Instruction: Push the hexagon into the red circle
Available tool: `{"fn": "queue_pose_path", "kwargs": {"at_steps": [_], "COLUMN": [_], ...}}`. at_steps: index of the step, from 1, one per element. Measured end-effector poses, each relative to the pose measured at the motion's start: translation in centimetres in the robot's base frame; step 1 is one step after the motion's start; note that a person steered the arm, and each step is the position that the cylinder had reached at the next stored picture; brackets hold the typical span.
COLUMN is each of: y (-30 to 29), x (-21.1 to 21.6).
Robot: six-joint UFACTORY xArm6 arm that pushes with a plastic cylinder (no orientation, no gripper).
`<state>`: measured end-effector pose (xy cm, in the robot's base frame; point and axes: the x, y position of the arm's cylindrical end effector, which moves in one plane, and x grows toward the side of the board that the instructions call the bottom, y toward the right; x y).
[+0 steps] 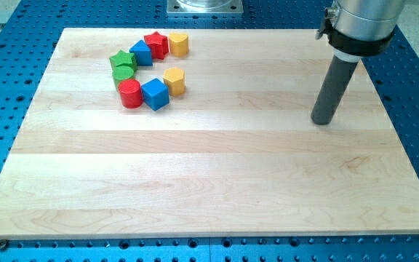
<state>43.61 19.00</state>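
Note:
The blocks sit in a cluster at the upper left of the wooden board [209,175]. The red circle [130,94] is at the cluster's lower left. A blue cube [155,94] touches its right side. The yellow hexagon [174,81] touches the cube's upper right. My tip [324,121] rests on the board far to the view's right of all the blocks, touching none.
Above the red circle are a green circle [124,73], a green star [122,58], a blue block [141,52], a red star [156,44] and a second yellow block [179,44], forming an arc. Blue perforated table [6,87] surrounds the board.

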Motion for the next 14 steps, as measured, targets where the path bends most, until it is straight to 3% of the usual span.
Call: {"fn": "queue_pose_path", "kwargs": {"at_steps": [2, 3, 5, 7, 8, 9, 10, 11, 12, 14], "y": [-10.6, -16.7, -20.4, -25.2, -25.2, -20.0, -9.2, -7.6, -8.4, -26.3], "x": [-3.2, -2.4, -8.0, -7.1, -7.5, -7.5, -7.2, -1.8, -0.9, 3.3]}}
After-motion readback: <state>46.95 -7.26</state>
